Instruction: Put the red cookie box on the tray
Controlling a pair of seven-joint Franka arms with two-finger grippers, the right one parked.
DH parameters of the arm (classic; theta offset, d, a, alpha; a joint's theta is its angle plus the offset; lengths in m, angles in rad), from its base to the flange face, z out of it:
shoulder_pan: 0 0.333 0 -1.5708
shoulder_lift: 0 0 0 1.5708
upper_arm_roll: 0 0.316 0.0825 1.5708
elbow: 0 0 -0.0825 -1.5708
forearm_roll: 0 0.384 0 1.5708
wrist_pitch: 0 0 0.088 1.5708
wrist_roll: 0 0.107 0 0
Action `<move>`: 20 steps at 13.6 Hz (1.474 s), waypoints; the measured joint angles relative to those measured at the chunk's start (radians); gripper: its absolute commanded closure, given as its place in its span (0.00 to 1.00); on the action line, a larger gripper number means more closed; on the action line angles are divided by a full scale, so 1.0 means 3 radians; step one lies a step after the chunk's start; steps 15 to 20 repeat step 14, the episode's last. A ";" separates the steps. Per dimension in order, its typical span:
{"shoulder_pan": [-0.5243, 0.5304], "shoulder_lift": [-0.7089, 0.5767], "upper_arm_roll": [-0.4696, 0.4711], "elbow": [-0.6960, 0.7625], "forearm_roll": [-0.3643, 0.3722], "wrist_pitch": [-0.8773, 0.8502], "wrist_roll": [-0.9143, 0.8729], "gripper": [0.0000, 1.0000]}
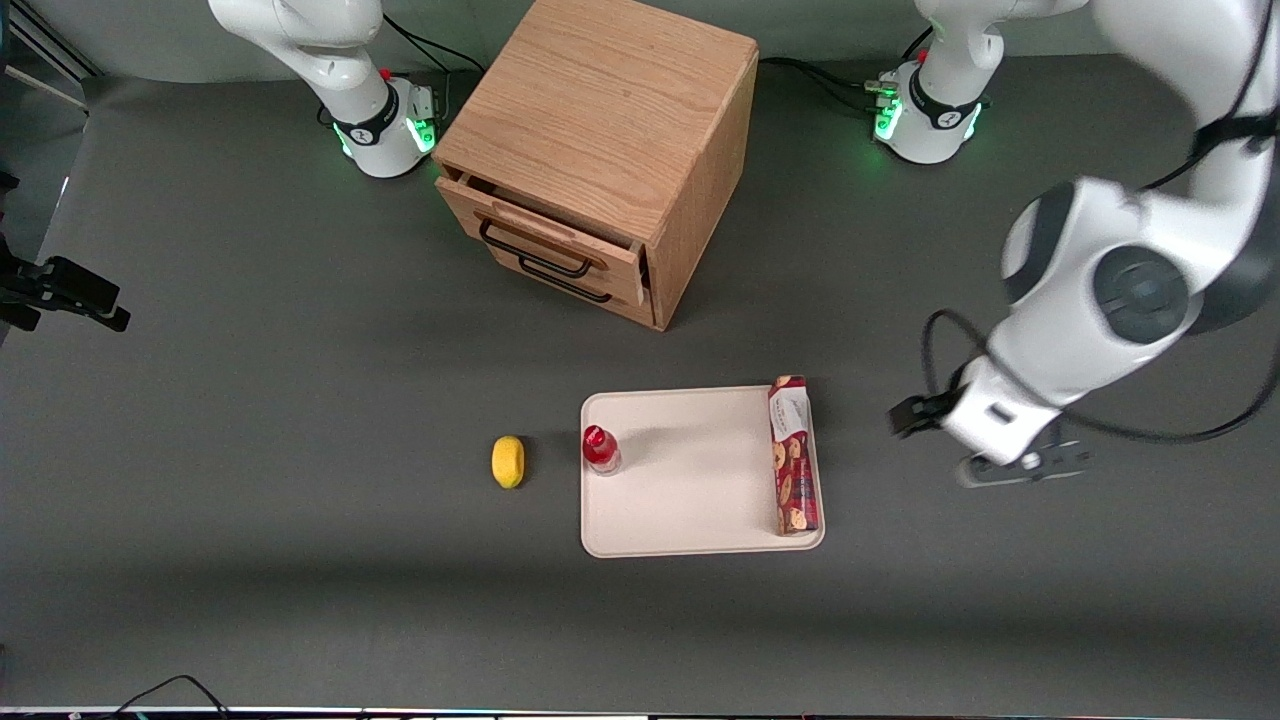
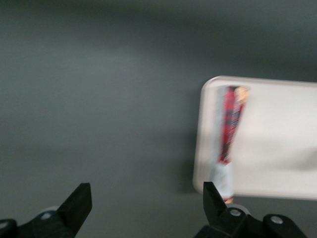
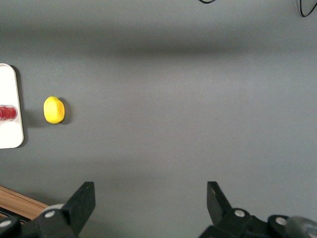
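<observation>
While one red cookie box (image 1: 793, 455) lies flat on one tray (image 1: 690, 500) along its working-arm edge, the gripper (image 2: 144, 208) hangs released over bare table beside the tray; one small bottle (image 1: 601, 449), one lemon (image 1: 508, 461).

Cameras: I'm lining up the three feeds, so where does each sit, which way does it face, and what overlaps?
Front view: high, facing both arms, looking down on the table, cabinet, tray with box, bottle, lemon; both arms show.
Left wrist view: on the working arm, facing the table; its open tool hangs off the tray, beside the box.
Right wrist view: parked arm, facing the table; its own fingers show.
Shared: right wrist and front both show lemon and bottle.
</observation>
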 measured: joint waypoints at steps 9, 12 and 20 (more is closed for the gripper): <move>0.0575 -0.1008 0.0006 -0.0080 -0.0115 -0.0890 0.1042 0.00; 0.0610 -0.1065 0.0032 -0.0117 -0.0263 -0.0892 0.1051 0.00; 0.0633 -0.1063 0.0059 -0.0128 -0.0320 -0.0889 0.1067 0.00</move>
